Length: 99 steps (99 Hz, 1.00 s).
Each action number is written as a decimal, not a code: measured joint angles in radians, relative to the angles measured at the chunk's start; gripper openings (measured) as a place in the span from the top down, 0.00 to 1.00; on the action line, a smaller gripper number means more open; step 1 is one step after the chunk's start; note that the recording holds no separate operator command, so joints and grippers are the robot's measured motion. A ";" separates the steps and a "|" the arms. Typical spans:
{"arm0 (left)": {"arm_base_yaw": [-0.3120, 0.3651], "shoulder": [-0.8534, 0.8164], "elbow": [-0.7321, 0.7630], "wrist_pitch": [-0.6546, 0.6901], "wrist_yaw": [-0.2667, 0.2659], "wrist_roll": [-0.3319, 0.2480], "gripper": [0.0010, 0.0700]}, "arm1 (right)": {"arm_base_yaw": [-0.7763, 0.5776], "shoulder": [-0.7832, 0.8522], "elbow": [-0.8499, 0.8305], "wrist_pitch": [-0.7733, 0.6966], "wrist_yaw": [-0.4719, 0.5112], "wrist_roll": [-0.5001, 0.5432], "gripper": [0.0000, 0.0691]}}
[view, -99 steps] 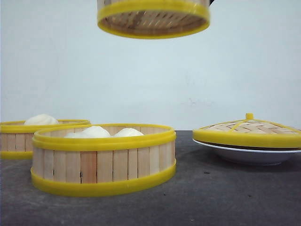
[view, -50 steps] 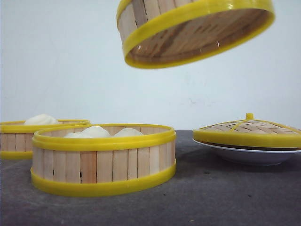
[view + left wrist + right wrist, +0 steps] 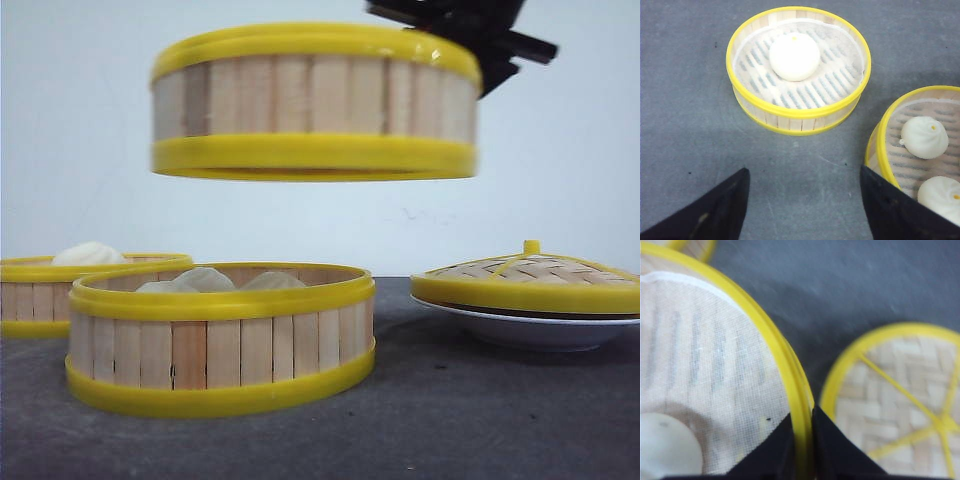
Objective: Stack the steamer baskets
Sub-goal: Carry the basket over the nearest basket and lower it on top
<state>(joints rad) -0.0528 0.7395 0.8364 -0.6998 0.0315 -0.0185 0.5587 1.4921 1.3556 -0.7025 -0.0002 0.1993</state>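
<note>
- Nearest, the middle steamer basket [image 3: 220, 340] sits on the dark grey table [image 3: 480, 420] at about 7 o'clock in the front view, with pale buns [image 3: 205, 280] showing above its yellow rim; bare tabletop lies in front of it and toward 4 o'clock.
- Above it, well clear of its rim, hangs the lifted steamer basket [image 3: 315, 100], level, with open air between the two.
- On that basket's rim at 1 o'clock, the right gripper [image 3: 802, 440] is clamped: its two dark fingers [image 3: 832, 445] stand close together, pinching the yellow rim between them, one inside the wall and one outside.
- Inside the held basket lie a white cloth liner [image 3: 700, 365] and one bun [image 3: 665, 445].
- Over bare table, the left gripper [image 3: 805, 200] has its fingers spread wide, holding nothing.
- Farther back at 9 o'clock stands the rear steamer basket [image 3: 60, 295] with one bun, just apart from the middle one.
- At 3 o'clock, the domed woven lid [image 3: 525, 280] rests on a shallow white plate [image 3: 530, 330], apart from the baskets.
</note>
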 joint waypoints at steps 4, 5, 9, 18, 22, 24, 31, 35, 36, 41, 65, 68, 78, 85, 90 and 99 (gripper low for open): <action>0.000 0.000 0.000 0.000 0.000 0.000 0.40 | 0.006 0.005 0.000 0.027 -0.005 -0.001 0.97; 0.000 0.000 0.000 0.000 0.000 0.000 0.40 | 0.007 0.007 0.000 0.032 -0.006 0.000 0.97; 0.000 0.000 0.000 0.000 0.000 0.000 0.40 | 0.010 0.013 0.000 0.050 -0.016 0.000 0.97; 0.000 0.000 0.000 0.000 0.000 0.000 0.40 | 0.014 0.038 0.000 0.073 -0.039 0.001 0.97; 0.000 0.000 0.000 0.000 0.000 0.000 0.40 | 0.018 0.054 0.000 0.080 -0.047 0.000 0.97; 0.000 0.000 0.000 0.000 0.000 0.000 0.40 | 0.018 0.063 0.000 0.084 -0.049 0.000 0.97; 0.000 0.000 0.000 0.000 0.000 0.000 0.40 | 0.023 0.096 0.000 0.091 -0.048 0.001 0.97; 0.000 0.000 0.000 0.000 0.000 0.000 0.40 | 0.027 0.113 0.000 0.096 -0.048 0.001 0.97; 0.000 0.000 0.000 0.000 0.000 0.000 0.40 | 0.029 0.117 0.000 0.098 -0.048 0.000 0.97; 0.000 0.000 0.000 0.000 0.000 0.000 0.40 | 0.037 0.137 -0.001 0.108 -0.049 0.000 0.97; 0.000 0.000 0.000 0.000 0.000 0.000 0.40 | 0.051 0.196 -0.001 0.157 -0.050 0.000 0.97; 0.000 0.000 0.000 0.000 0.000 0.000 0.40 | 0.051 0.204 -0.001 0.164 -0.050 0.000 0.97; 0.000 0.000 0.000 0.000 0.000 0.000 0.40 | 0.053 0.224 -0.001 0.174 -0.049 0.000 0.97; 0.000 0.000 0.000 0.000 0.000 0.000 0.40 | 0.054 0.230 -0.001 0.175 -0.045 0.000 0.97; 0.000 0.000 0.000 0.000 0.000 0.000 0.40 | 0.054 0.230 -0.001 0.182 -0.041 0.000 0.97; 0.000 0.000 0.000 0.000 0.000 0.000 0.40 | 0.055 0.232 -0.001 0.201 -0.041 0.000 0.97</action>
<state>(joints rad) -0.0528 0.7395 0.8364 -0.6998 0.0319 -0.0181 0.6136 1.7241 1.3548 -0.5014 -0.0414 0.1993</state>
